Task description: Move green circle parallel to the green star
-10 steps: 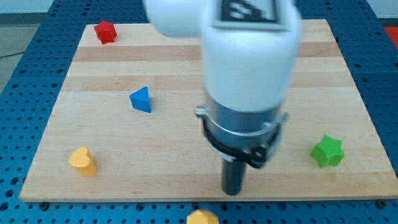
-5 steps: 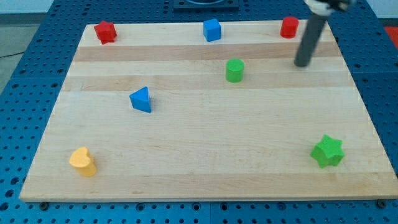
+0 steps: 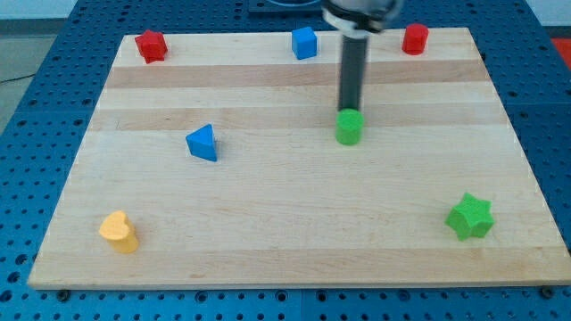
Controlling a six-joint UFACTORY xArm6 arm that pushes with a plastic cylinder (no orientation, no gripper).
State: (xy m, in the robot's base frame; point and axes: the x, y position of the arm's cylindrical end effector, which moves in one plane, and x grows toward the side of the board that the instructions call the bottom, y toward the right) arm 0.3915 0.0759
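Green circle (image 3: 349, 127) now nearer the view's bottom, my tip (image 3: 350, 109) touching its top edge (no fingers, nothing held).

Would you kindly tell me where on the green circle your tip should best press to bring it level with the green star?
I'd press the green circle on its far side, coming from the view's top, where my tip already sits. It is a short upright cylinder, so a centred push should keep it from slipping sideways. The green star lies lower, toward the view's bottom right.

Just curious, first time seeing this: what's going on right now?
My tip at top edge of green circle. Green star sits lower right. Nothing between them.
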